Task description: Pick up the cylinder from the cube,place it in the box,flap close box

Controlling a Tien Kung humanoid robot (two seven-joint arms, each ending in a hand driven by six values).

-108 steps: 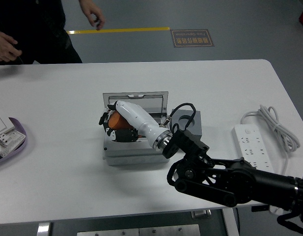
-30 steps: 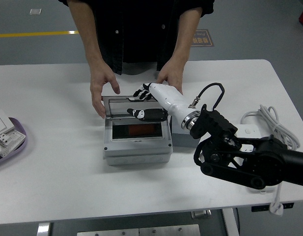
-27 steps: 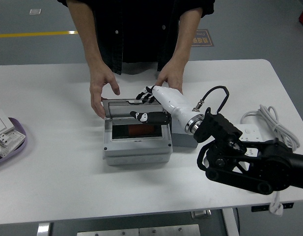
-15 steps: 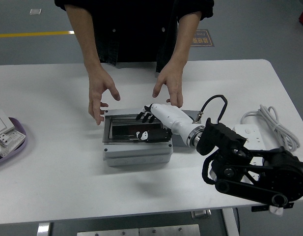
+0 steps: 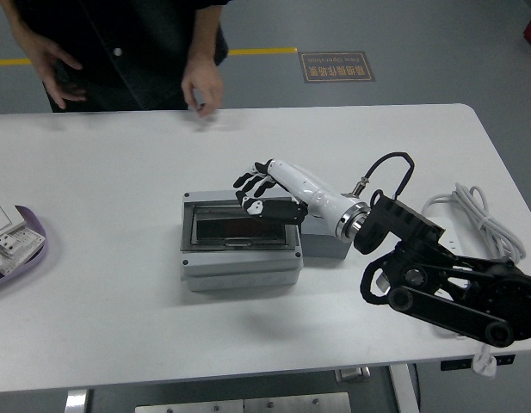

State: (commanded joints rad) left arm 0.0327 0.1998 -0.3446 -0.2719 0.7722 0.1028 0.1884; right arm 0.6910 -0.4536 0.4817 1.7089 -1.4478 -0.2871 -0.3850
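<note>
Your right arm (image 5: 446, 288) reaches in from right of the box (image 5: 240, 241); its hand (image 5: 267, 191) hovers over the box's far right corner, fingers spread, holding nothing. The lid now lies flat and shut, where half a second ago your hand still pressed it down. You cannot see the cylinder through the dark lid. The cube (image 5: 327, 243) touches the box's right side. Beyond the box, the person's hands (image 5: 203, 84) have withdrawn to the table's (image 5: 119, 327) far edge.
</note>
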